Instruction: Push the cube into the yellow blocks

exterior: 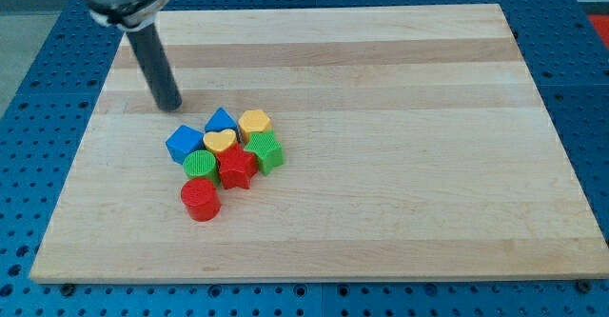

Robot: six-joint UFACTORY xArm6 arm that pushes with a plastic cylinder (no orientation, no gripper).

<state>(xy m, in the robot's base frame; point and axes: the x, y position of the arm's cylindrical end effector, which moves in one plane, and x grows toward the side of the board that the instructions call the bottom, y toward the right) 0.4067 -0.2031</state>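
The blue cube (184, 143) sits at the left of a tight cluster of blocks. The yellow heart (220, 142) lies just to its right, and a yellow hexagonal block (254, 124) sits at the cluster's upper right. A second blue block (221, 120), pointed on top, stands between them at the cluster's top. My tip (170, 107) rests on the board above and slightly left of the blue cube, with a small gap between them.
A green round block (200, 163), a red star (237, 168), a green block (266, 151) and a red cylinder (200, 200) fill the cluster's lower part. The wooden board (400, 146) lies on a blue perforated table.
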